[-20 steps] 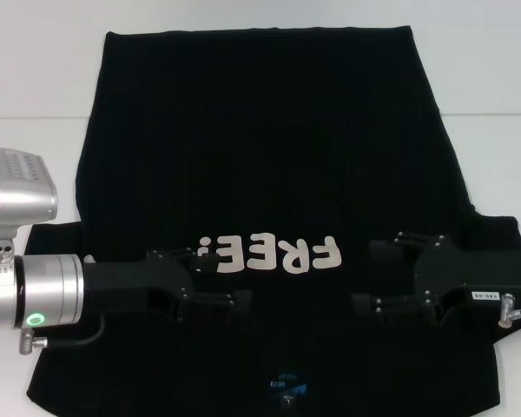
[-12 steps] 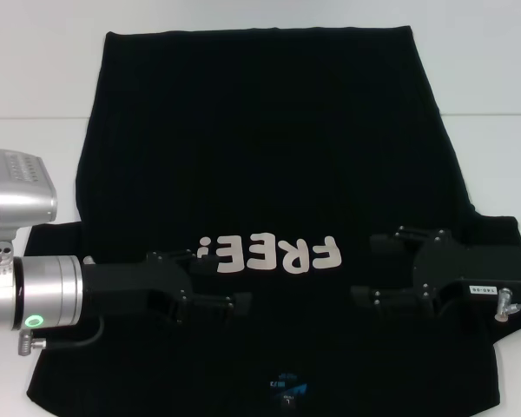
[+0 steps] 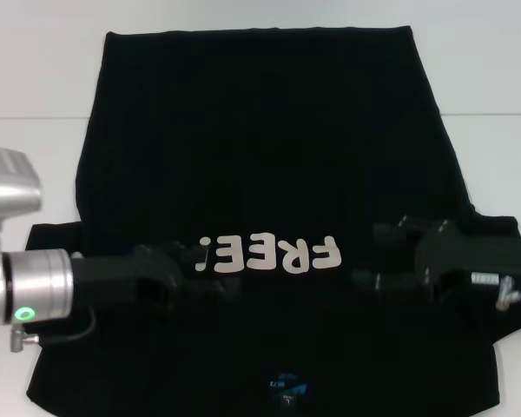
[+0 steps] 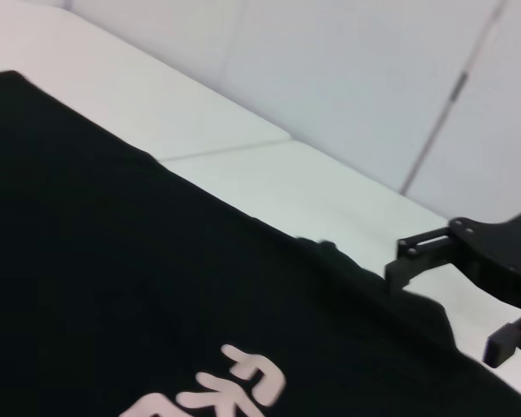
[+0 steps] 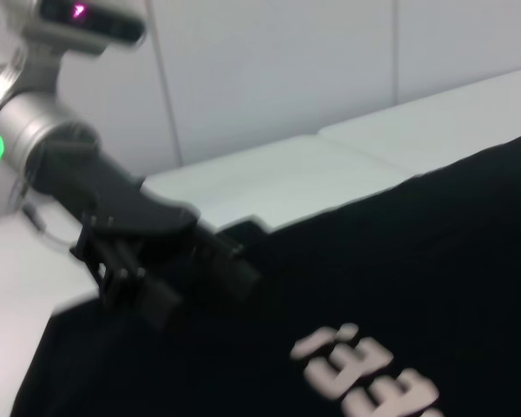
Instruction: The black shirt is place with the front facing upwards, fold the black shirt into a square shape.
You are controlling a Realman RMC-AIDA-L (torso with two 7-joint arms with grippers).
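The left black two-finger gripper (image 3: 210,271) is seen low over the left chest area of the large plain black cloth T-shirt (image 3: 269,148), just left of the pale pinkish-white "FREE!" lettering (image 3: 271,254). Its fingers (image 5: 230,269) are seen parted in the right wrist view, with nothing held between them. Whether the fingertips touch the cloth cannot be told.

The right black two-finger gripper (image 3: 373,256) is seen over the right chest area, just right of the lettering. Its jaws are spread wide, one finger (image 4: 421,254) far and one near, and nothing is gripped. Contact with the cloth cannot be confirmed.

The black T-shirt is laid flat, front upward, on the white tabletop (image 3: 35,78). The hem forms a straight edge at the far side; the collar with a small blue neck label (image 3: 286,385) lies at the near edge. The lettering runs across the middle of the near half, between the two grippers. The left sleeve (image 3: 56,248) is spread out under the silver left arm (image 3: 35,282); the right sleeve (image 3: 499,228) is spread out at the right gripper's body.

Bare tabletop is visible to the left and right of the shirt body and beyond the far hem. A seam line in the tabletop (image 3: 30,117) crosses at mid-depth. The near sleeves reach close to both picture edges.
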